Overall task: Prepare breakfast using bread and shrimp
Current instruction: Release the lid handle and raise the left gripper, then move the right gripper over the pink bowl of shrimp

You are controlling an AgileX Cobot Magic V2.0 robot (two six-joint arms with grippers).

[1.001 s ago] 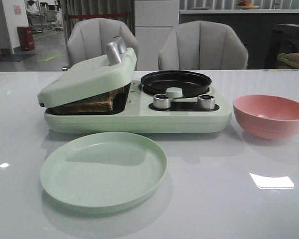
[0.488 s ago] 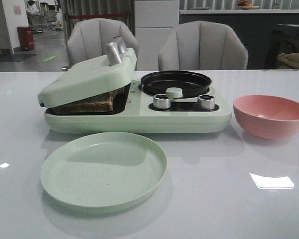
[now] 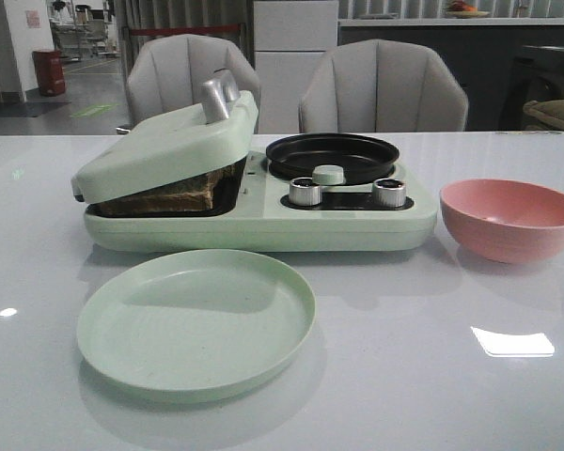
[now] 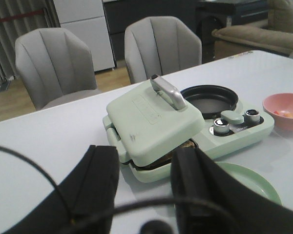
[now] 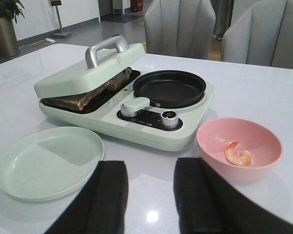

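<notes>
Right wrist: 1 shrimp [image 5: 238, 155] in pink bowl [image 5: 210, 144]

Front view: low, close, facing 12 o'clock across the glossy white table [image 3: 404, 395]. Wrist views: higher, set back, angled from 7 and 5 o'clock. Shared throughout: pale green breakfast maker [image 3: 263, 225] [image 4: 185, 131] [image 5: 136, 122].

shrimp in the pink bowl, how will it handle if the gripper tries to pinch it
The shrimp is small and curled, so it probably gives little to pinch. It looks glossy, so likely slippery. Lying on the pink bowl's curved floor, it may slide away when nudged.
</notes>
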